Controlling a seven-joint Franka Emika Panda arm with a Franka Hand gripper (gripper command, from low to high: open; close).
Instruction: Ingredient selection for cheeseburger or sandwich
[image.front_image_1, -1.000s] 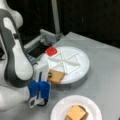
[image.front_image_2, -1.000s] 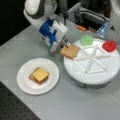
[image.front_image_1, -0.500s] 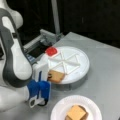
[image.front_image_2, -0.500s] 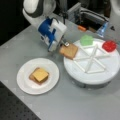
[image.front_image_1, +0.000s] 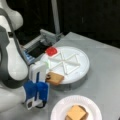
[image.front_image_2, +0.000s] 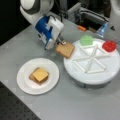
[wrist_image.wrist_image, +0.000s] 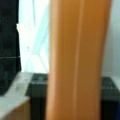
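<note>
Grey table top (image.front_image_2: 75, 105): matt, smooth. White round divided tray (image.front_image_2: 100, 72): smooth plastic look, slight sheen. White paper plate (image.front_image_2: 25, 82): matt. Brown square toast slice (image.front_image_2: 65, 49): matt, edge-on in wrist view (wrist_image.wrist_image: 77, 60), smooth. Yellow-orange cheese square (image.front_image_2: 40, 74): smooth. Red disc (image.front_image_1: 51, 51): glossy. Green lettuce piece (image.front_image_2: 86, 40): plastic look. Blue-and-white gripper (image.front_image_2: 60, 43) housing: glossy plastic look.
</note>
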